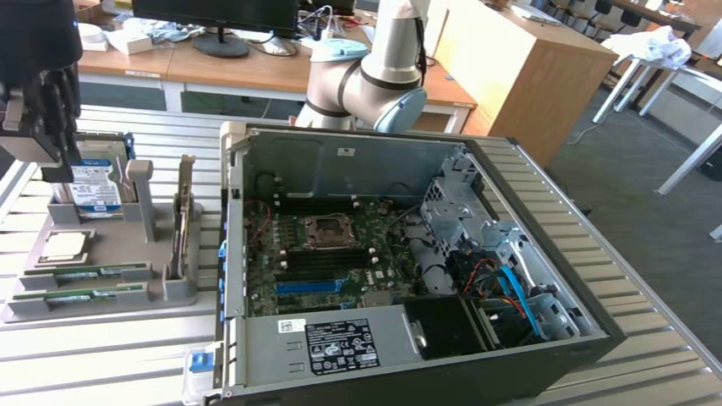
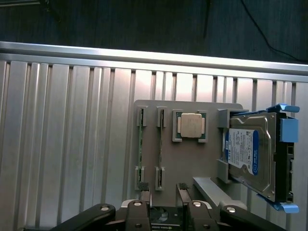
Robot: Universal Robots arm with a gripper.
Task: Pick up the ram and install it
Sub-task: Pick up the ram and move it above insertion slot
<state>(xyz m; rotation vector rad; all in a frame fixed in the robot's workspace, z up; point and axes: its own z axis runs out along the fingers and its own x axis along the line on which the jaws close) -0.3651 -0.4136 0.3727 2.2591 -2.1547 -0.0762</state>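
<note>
Wrist view | gripper (image 2: 163, 188) released, empty, above ram (image 2: 160, 147) | exterior view: holder (image 1: 46, 311) at computer case's (image 1: 338, 161) 9 o'clock | we fear a finger (image 2: 143, 186) snagging the close neighbouring stick (image 2: 140, 149)

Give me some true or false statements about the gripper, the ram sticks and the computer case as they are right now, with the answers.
1. The gripper is open and holds nothing. True.
2. Two ram sticks stand in the grey holder. True.
3. The computer case is closed up. False: its side is open and the motherboard shows.
4. The gripper hangs over the computer case. False: it hangs over the holder, beside the case.
5. The processor lies between the ram sticks and the hard drive. True.
</note>
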